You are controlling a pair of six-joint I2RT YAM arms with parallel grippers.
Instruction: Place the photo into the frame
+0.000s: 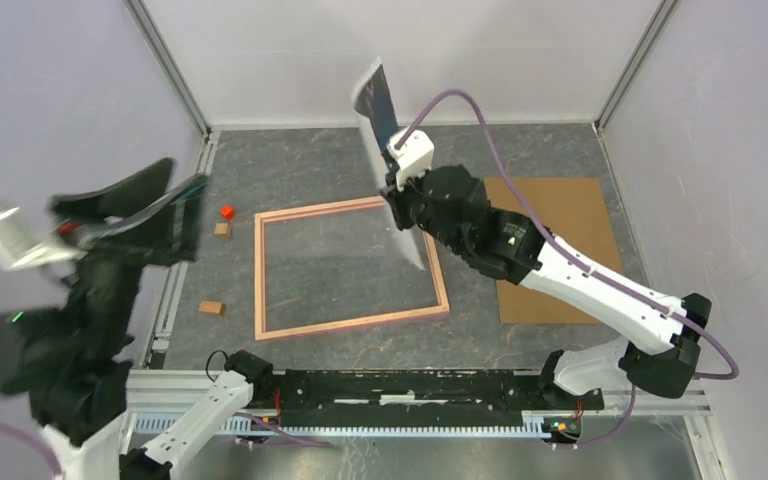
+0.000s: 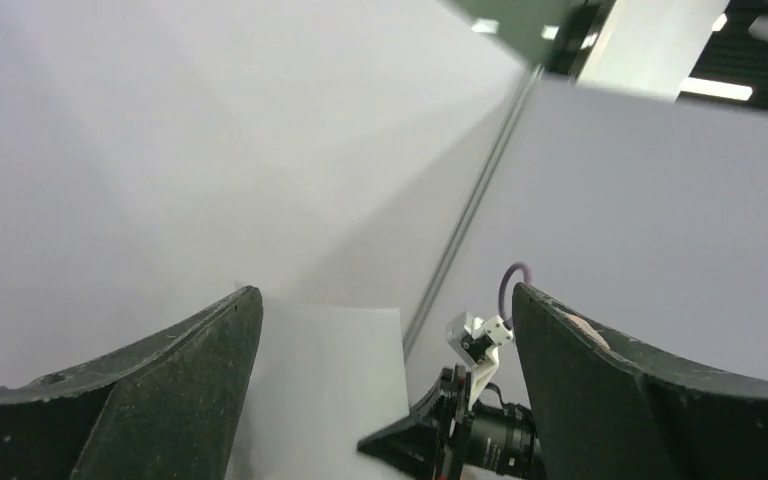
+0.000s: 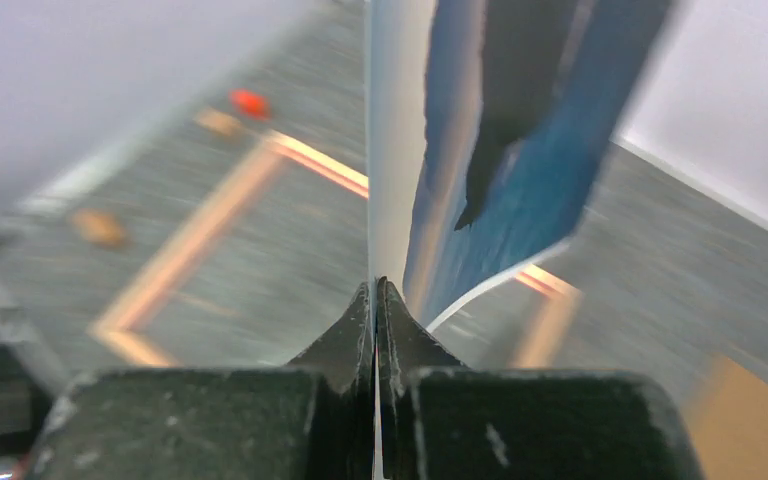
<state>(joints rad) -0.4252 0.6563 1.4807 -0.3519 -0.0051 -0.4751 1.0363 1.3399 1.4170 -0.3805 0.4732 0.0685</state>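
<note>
Enclosing grey tabletop (image 1: 300,165) and frame (image 1: 259,275), pale walls (image 1: 260,60)

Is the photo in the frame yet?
No. The right gripper holds the photo up in the air; the frame lies flat with nothing inside.

Upright photo (image 1: 380,100) above right side of frame (image 1: 260,275), board (image 1: 570,230) farther right, blocks (image 1: 212,307) left of frame
</note>
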